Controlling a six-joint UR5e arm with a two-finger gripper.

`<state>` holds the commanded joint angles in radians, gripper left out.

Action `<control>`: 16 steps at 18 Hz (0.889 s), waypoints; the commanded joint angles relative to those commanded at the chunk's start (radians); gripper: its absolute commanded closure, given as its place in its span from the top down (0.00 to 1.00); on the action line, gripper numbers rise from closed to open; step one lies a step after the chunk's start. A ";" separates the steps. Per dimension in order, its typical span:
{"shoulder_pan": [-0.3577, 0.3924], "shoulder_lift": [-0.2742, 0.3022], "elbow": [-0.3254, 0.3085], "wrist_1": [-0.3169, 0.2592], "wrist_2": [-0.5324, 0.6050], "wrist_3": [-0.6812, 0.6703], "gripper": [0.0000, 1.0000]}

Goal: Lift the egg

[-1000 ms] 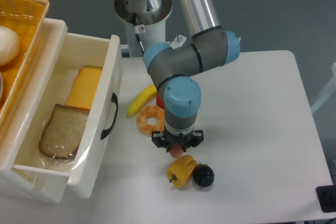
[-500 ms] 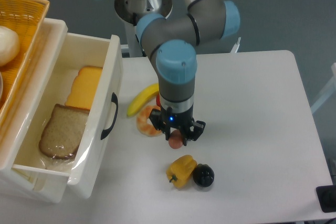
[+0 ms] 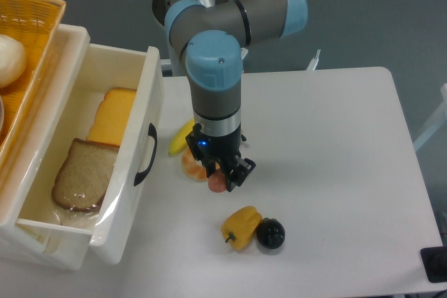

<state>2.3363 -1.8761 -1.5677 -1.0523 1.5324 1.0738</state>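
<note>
The egg [image 3: 217,182], small, smooth and pinkish-brown, hangs between the black fingers of my gripper [image 3: 219,178], which is shut on it. It is lifted off the white table [image 3: 335,172], above and left of the yellow pepper [image 3: 241,227] and the black ball [image 3: 270,233]. The arm's grey and blue wrist [image 3: 214,75] stands upright over it and hides part of the banana and shrimp behind.
An orange-and-white shrimp ring [image 3: 191,167] and a yellow banana [image 3: 180,140] lie just left of the gripper. An open white drawer [image 3: 133,165] at left holds bread [image 3: 82,174] and cheese slices [image 3: 113,116]. A wicker basket [image 3: 35,26] with a white ball [image 3: 10,59] sits at far left.
The gripper, shut on the egg, has risen from beside the yellow pepper and shifted left and up toward the shrimp. The arm has swung left with it.
</note>
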 joint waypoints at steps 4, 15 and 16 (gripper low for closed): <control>-0.009 -0.005 0.000 -0.002 0.000 -0.002 0.23; -0.008 0.000 -0.008 -0.002 -0.003 -0.002 0.23; -0.006 0.000 -0.008 -0.002 -0.005 -0.002 0.23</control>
<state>2.3301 -1.8761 -1.5754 -1.0538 1.5279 1.0723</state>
